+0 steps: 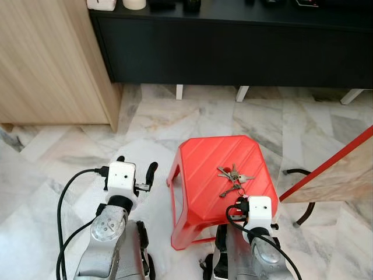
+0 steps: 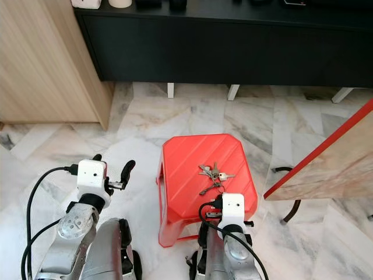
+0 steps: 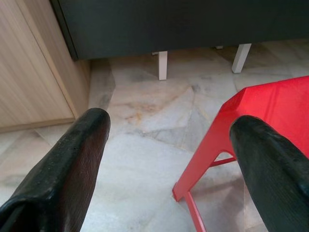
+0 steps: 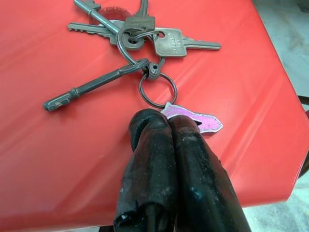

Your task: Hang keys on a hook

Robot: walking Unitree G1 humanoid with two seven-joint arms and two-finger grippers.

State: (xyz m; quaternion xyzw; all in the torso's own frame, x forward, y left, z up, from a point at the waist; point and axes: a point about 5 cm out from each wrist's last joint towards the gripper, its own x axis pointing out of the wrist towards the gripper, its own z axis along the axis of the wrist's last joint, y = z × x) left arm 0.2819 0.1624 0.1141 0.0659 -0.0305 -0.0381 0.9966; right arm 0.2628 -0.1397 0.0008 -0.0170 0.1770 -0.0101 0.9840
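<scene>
A: Our right gripper (image 4: pixel 166 126) sits low over the red stool (image 1: pixel 201 175), fingers pressed together, tips at the pink tag (image 4: pixel 198 121); keys (image 1: pixel 233 178) lie flat there.

B: We should lift by tag or ring. Left gripper (image 1: pixel 137 169) hangs spread, holding nothing. Wrist view alone shows tag detail.

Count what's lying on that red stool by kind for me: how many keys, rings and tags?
Keys: 5
Rings: 2
Pink tag: 1
Total: 8, all on the red stool, with the right tool pressed shut at the tag.
</scene>
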